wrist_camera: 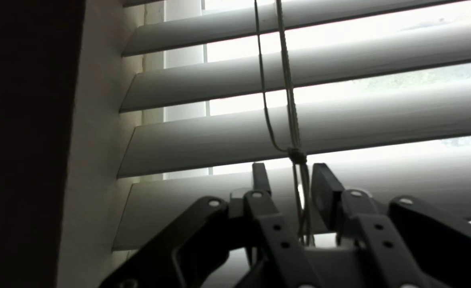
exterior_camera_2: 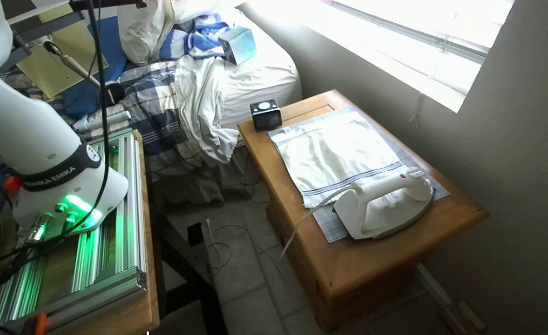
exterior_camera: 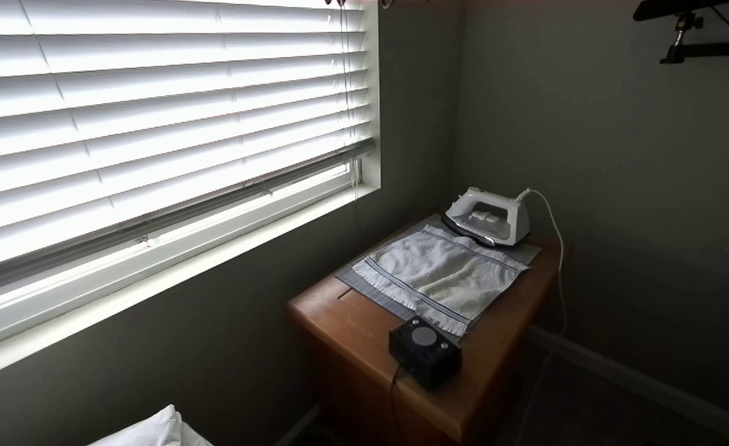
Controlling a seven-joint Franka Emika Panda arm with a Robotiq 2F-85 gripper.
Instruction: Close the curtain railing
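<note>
The curtain railing [exterior_camera: 153,133], a white blind of long horizontal slats, covers most of the window and ends a little above the sill in an exterior view. Its lower right part [exterior_camera_2: 409,30] also shows. Close up in the wrist view are its slats [wrist_camera: 203,148] and thin pull cords [wrist_camera: 285,52] joined by a dark knot [wrist_camera: 297,155]. My gripper [wrist_camera: 292,182] stands open, partly narrowed, around the cords just below the knot. The cords run nearer the right-hand finger [wrist_camera: 326,192], with gaps visible on both sides. In the exterior views I cannot make out the gripper.
Below the window stands a wooden table [exterior_camera: 339,316] bearing a white iron [exterior_camera: 494,217], a cloth [exterior_camera: 445,272] and a black clock [exterior_camera: 426,353]. A window recess wall [wrist_camera: 95,120] rises left of the slats. The bed [exterior_camera_2: 260,88] is beside the table.
</note>
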